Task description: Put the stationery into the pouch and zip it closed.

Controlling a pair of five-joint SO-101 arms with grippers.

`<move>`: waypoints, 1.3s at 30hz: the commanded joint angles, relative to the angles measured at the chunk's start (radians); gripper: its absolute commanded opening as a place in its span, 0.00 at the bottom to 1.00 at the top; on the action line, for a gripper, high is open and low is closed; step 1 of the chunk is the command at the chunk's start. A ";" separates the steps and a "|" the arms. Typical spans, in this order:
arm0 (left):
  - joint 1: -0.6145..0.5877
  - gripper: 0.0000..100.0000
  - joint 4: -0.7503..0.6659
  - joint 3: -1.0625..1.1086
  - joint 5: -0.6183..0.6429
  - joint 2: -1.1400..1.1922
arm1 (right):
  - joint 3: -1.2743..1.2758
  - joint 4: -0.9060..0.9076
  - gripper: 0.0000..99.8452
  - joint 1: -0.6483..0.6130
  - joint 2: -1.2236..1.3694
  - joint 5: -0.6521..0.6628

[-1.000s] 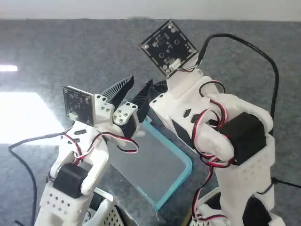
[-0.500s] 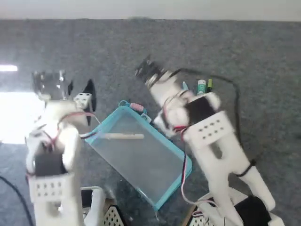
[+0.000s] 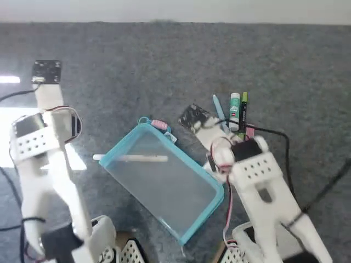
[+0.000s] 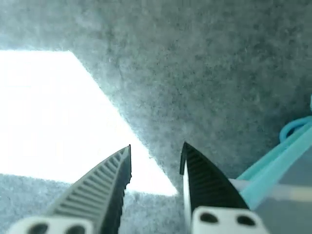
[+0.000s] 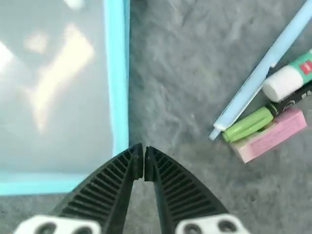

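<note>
A: State of left pincer [image 4: 156, 155]?
B: Fingers are standing apart, gripping nothing. It's hanging over the grey surface [image 3: 109, 55] at the edge of a bright light patch [image 4: 48, 107]. A corner of the pouch [image 3: 175, 192] is sitting just beside 1 finger.
A: And right pincer [image 5: 144, 152]?
B: Tips are pressing together with nothing between them. It's hovering over bare surface just off the pouch's teal rim.
A: How's the pouch lying?
B: Flat and diagonal between the 2 arms, clear with a teal border. A pink zipper pull [image 3: 159, 124] and a teal loop [image 3: 143, 119] are sitting at its far corner.
A: Stationery?
B: 4 pieces are lying outside the pouch, bunched on the surface by the right arm: blue pen [image 5: 263, 73], glue stick [image 5: 287, 78], green marker [image 5: 248, 124], pink eraser [image 5: 270, 136]. The eraser is touching the marker.
A: Anything at the pouch itself?
B: 1 pale stick [image 3: 131, 158] is lying across its far part, 1 end poking past the edge. Inside or on top, cannot tell.
</note>
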 commanded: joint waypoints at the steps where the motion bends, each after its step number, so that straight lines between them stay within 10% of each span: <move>1: -0.006 0.16 0.020 -0.065 -0.018 0.054 | 0.072 0.025 0.01 0.019 -0.142 0.037; 18: 0.256 0.16 0.201 -0.064 -0.017 0.265 | 0.124 0.197 0.01 0.183 -0.013 0.381; 39: 0.509 0.16 0.298 -0.119 -0.138 0.253 | 0.195 -0.148 0.01 0.188 0.214 0.212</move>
